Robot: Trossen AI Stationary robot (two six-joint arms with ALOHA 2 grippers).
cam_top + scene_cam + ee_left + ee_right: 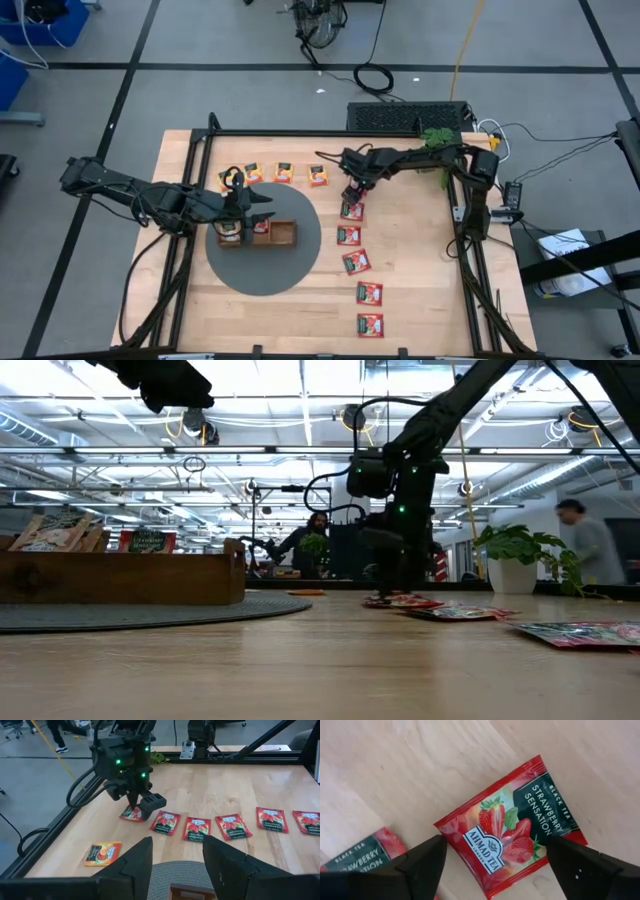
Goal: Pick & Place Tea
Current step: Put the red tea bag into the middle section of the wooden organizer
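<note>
A red tea packet with strawberries (512,827) lies flat on the wooden table, at the far end of a row of red packets (355,262). My right gripper (495,852) points down over it, open, one finger on either side of the packet; I cannot tell whether they touch it. The left wrist view shows the same gripper (140,805) low over that packet (131,813). My left gripper (177,857) hangs open and holds nothing above the brown wooden tray (285,234), in which a few packets (50,532) stand.
The tray rests on a round grey mat (300,270). Orange packets (284,172) lie in a row at the far side. A black frame (300,133) borders the table. A potted plant (437,140) stands at the far right corner. People (585,550) show in the room behind.
</note>
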